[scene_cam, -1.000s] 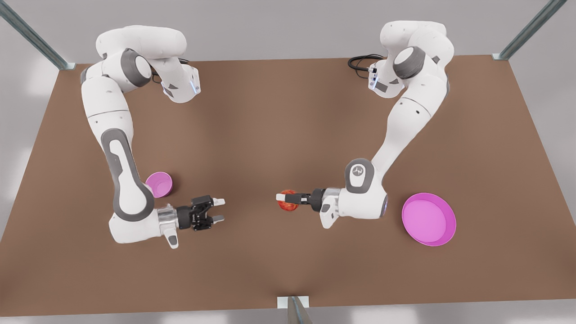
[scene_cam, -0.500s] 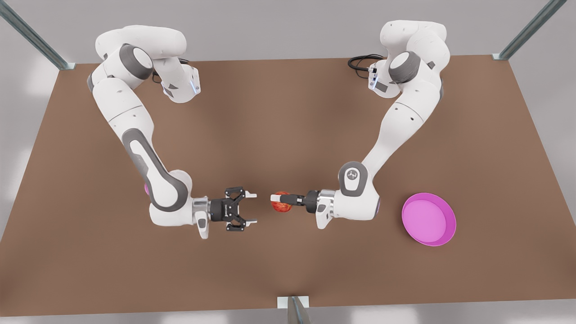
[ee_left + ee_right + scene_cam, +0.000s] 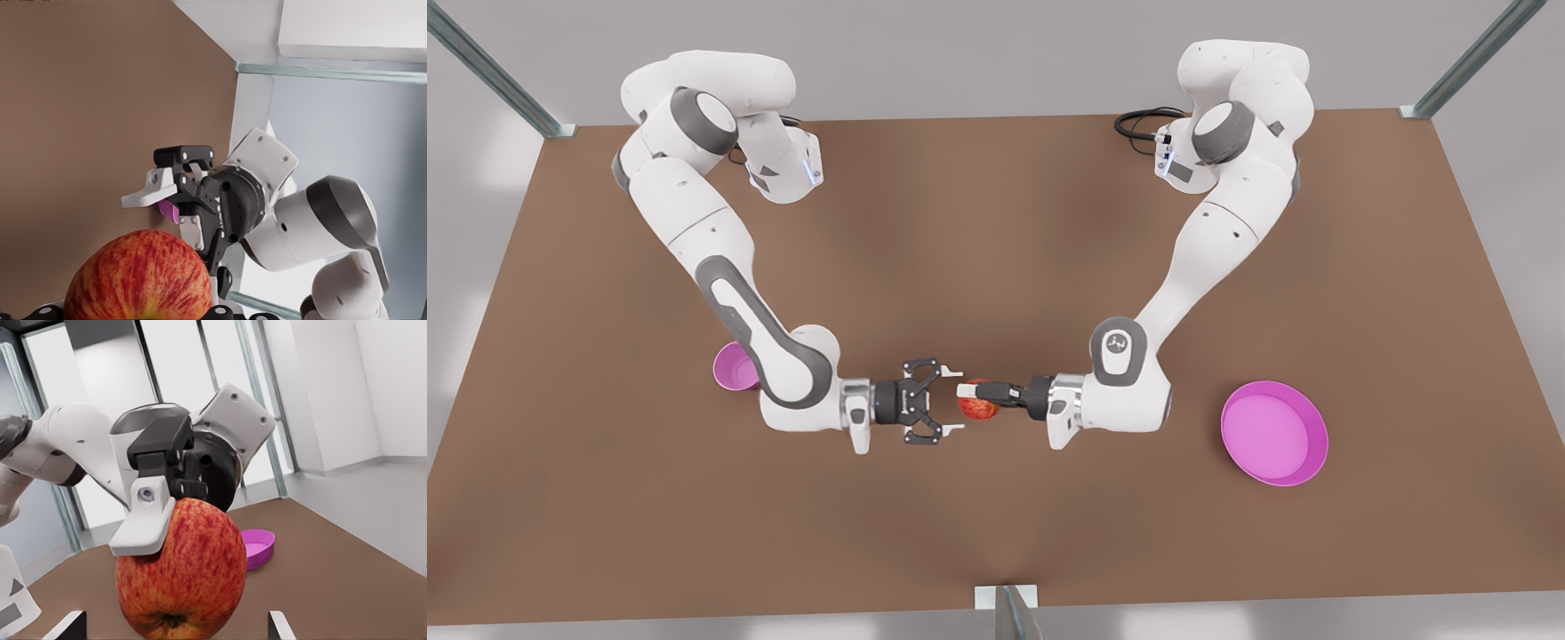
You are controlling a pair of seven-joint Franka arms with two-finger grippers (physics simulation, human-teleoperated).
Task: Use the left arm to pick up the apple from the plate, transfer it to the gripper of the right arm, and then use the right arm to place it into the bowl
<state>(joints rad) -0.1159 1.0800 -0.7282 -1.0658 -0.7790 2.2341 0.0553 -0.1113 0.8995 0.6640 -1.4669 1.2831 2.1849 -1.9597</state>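
The red-and-yellow apple [image 3: 977, 405] hangs above the table's middle, with my left gripper [image 3: 975, 399] shut on it, reaching in from the front view's right. My right gripper [image 3: 954, 400] faces it from the front view's left, open, its fingertips level with the apple's near edge. In the right wrist view the apple [image 3: 180, 570] looms close, with a left finger [image 3: 143, 527] pressed on its side. In the left wrist view the apple [image 3: 140, 277] sits in the foreground and the open right gripper [image 3: 167, 213] faces it. The bowl [image 3: 729, 366] stands partly behind the right arm. The plate [image 3: 1273, 433] lies empty.
The brown table [image 3: 996, 222] carries both arm bases at its far edge. A metal post [image 3: 1009, 613] stands at the middle of the near edge. The plate [image 3: 257, 547] shows behind the apple in the right wrist view.
My right arm swung toward the front view's right, bringing its open gripper up to the apple and uncovering part of the bowl. My left gripper edged slightly toward the front view's left with the apple.
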